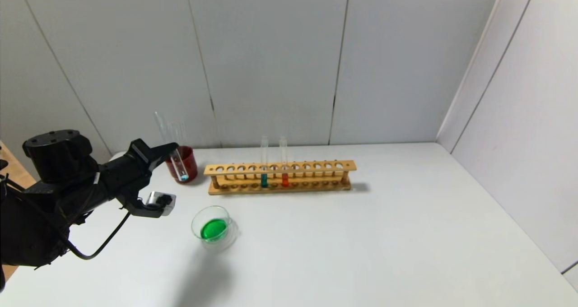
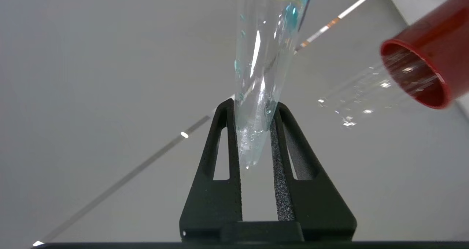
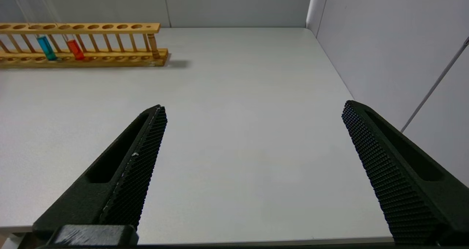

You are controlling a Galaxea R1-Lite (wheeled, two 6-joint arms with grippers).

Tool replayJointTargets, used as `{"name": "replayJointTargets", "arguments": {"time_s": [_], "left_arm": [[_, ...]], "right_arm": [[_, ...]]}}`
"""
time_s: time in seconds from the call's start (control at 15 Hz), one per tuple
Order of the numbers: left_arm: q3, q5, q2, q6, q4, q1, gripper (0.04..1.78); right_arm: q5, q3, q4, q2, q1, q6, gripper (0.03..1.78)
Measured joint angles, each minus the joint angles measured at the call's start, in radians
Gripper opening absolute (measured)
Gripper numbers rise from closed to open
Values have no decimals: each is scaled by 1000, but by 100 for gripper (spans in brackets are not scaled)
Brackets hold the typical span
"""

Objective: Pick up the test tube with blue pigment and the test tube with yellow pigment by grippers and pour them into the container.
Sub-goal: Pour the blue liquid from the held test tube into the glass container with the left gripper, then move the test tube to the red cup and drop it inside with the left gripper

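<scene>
Here, from the grip outward:
Left gripper (image 2: 253, 111): closed tight on a glass tube, one black finger on each side of the glass near the middle of its length.
Held tube (image 2: 262, 69): nearly empty, tilted, with only blue-teal smears and a small drop at its round end; in the head view that round end (image 1: 183, 176) hangs in front of the red cup.
Red cup (image 2: 425, 69): just beyond the jaws and to one side, its mouth turned toward them, more clear tubes standing in it.
Glass dish (image 1: 212, 228): on the table (image 1: 361, 244) below and a little ahead of the left jaws, holding green liquid.
Wooden rack (image 1: 280, 177): farther out from the left jaws, past the dish; a tube with blue-teal liquid (image 1: 264, 174) and a tube with orange-red liquid (image 1: 284, 174) stand upright with one empty hole between them.
Right gripper (image 3: 253, 110): jaws spread wide, nothing between them, over bare table well apart from the rack.
</scene>
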Motion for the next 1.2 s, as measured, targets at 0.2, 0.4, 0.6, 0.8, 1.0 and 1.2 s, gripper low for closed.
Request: {"name": "replayJointTargets", "arguments": {"time_s": [0.2, 0.4, 0.6, 0.8, 1.0, 1.2], "left_arm": [[35, 177, -83, -213, 15, -3, 30], [46, 411, -169, -497, 65, -6, 30], [17, 556, -200, -778, 83, -7, 30], [-74, 639, -206, -1060, 153, -12, 30], [-173, 659, -211, -1354, 281, -19, 30], [-234, 660, -219, -1632, 431, -20, 30]], "right_arm": [[0, 0, 0, 0, 0, 0, 175], [0, 0, 0, 0, 0, 0, 175], [0, 0, 0, 0, 0, 0, 175], [0, 0, 0, 0, 0, 0, 175], [0, 0, 0, 0, 0, 0, 175], [0, 0, 0, 0, 0, 0, 175]]}}
